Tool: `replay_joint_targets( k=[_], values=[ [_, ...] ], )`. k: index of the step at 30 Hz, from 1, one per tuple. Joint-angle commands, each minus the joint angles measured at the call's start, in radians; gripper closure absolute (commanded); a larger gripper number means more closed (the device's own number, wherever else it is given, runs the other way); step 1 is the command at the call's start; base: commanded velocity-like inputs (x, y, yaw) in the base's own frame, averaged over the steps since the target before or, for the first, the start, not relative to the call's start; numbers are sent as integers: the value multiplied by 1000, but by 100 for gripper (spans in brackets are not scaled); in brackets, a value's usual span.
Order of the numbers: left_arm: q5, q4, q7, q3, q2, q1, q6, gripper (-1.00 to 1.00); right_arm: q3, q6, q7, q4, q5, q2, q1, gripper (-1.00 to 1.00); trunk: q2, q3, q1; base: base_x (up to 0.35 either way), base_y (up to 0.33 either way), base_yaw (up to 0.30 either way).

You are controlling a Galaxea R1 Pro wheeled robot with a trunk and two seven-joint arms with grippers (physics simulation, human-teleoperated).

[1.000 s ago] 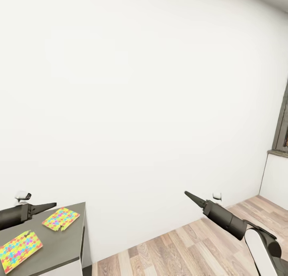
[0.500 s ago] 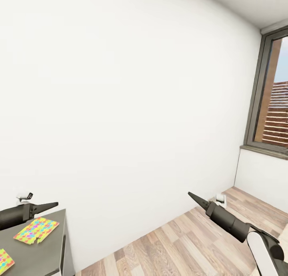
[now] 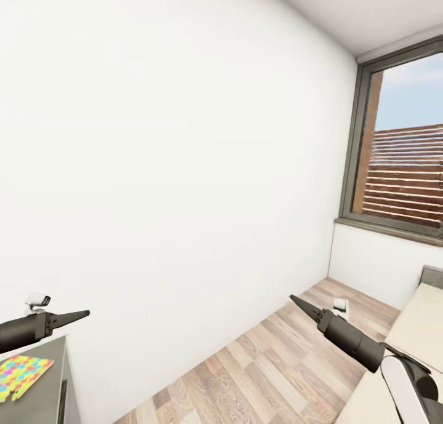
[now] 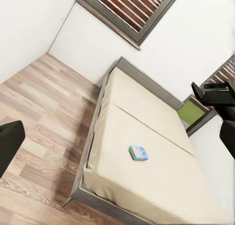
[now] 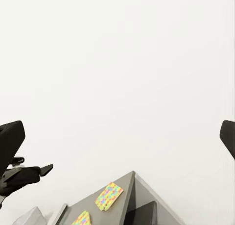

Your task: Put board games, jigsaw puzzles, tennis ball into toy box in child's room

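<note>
One jigsaw puzzle [image 3: 21,375] lies on the dark grey table [image 3: 46,402] at the head view's lower left corner. Both jigsaw puzzles [image 5: 109,195] [image 5: 82,218] lie on that top in the right wrist view. A small light blue board game [image 4: 138,152] rests on the beige bed [image 4: 161,186]. A flat green patch [image 4: 190,112] shows at the bed's far corner; I cannot tell what it is. My left gripper [image 3: 77,316] hangs above the table's edge, open and empty. My right gripper [image 3: 301,304] is open and empty over the floor. The toy box and tennis ball are out of view.
A white wall fills the front. A dark-framed window [image 3: 400,172] stands at the right, with the bed's corner [image 3: 418,332] below it. Wood-plank floor [image 3: 264,375] runs between table and bed. A small white object [image 3: 339,303] by my right gripper is part of my right arm.
The whole view has swung to the right: the table and puzzles slid off to the left, and the window and bed came in. Both arms keep their pose.
</note>
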State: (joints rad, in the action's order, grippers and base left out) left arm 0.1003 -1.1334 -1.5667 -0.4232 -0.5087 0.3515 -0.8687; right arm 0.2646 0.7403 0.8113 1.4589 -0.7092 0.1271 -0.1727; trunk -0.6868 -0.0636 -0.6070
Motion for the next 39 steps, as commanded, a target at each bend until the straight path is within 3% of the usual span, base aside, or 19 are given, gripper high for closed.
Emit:
replay_joint_targets(
  k=[1, 13, 39],
  values=[
    [-1, 0, -4, -1, 0, 0, -11, -100, 2, 6, 1, 0, -4, 0, -1, -100, 0, 0, 0, 0, 0, -281],
    [-1, 0, -4, 1, 0, 0, -10, -100, 31, 9, 2, -1, -6, 2, -1, -100, 0, 0, 0, 0, 0, -281],
    [-1, 0, -4, 6, 1, 0, -11, -100, 48, 12, 1, -2, -7, 0, -1, -100, 0, 0, 0, -16, 0, -281]
  ],
)
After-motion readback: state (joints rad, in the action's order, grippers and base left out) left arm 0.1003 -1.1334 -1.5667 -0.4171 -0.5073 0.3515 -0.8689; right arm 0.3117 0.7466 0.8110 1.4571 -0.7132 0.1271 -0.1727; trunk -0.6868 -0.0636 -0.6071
